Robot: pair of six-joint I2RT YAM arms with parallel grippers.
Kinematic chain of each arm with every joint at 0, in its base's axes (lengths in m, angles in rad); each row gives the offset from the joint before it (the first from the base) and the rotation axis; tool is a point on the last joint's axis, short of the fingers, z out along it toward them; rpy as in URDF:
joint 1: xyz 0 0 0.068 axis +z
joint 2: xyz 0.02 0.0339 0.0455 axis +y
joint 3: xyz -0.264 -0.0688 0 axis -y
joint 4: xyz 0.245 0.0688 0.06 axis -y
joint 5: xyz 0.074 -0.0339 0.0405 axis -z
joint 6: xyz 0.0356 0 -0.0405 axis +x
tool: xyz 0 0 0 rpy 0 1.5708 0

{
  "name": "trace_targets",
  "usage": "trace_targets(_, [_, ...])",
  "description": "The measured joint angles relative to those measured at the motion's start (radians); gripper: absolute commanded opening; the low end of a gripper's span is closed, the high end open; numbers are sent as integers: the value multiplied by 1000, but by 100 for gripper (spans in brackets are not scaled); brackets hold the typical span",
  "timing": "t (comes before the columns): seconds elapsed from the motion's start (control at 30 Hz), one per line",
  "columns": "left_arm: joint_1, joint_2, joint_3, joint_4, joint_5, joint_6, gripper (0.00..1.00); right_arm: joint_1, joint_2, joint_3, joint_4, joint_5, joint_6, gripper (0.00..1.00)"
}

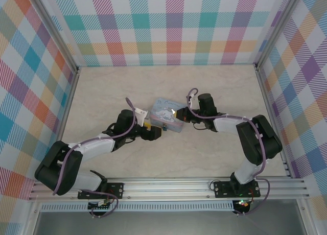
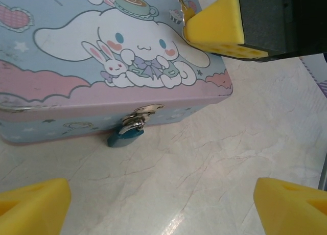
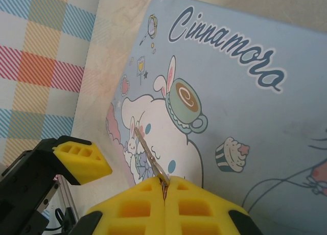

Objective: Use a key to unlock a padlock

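Observation:
The small bluish padlock (image 2: 124, 137) hangs from the silver clasp (image 2: 139, 115) on the front wall of the pale blue cartoon tin (image 2: 102, 51), its body above the table. My left gripper (image 2: 162, 204) stands open on the near side of it, both yellow fingertips apart from the lock, with bare table between them. My right gripper (image 3: 164, 186) is shut on the thin metal key (image 3: 149, 150). The key's blade sticks out over the tin's lid (image 3: 230, 117). In the top view both grippers are at the tin (image 1: 166, 115).
The tin sits mid-table on the marble-look top (image 1: 204, 153). Checked walls (image 1: 168, 25) close in the back and both sides. One yellow finger of the right gripper (image 2: 217, 28) hangs over the tin's right corner, well away from the left gripper's fingers (image 3: 82, 158).

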Motion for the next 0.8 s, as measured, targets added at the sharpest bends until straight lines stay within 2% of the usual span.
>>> trace_targets(0.47, [-51,168,0,154,-2,-1,88,0,8,5,-6,0,2,2])
trace_targets(0.8, [-58,246,0,268,-71,-3,87,0,8,6,-8,0,2,3])
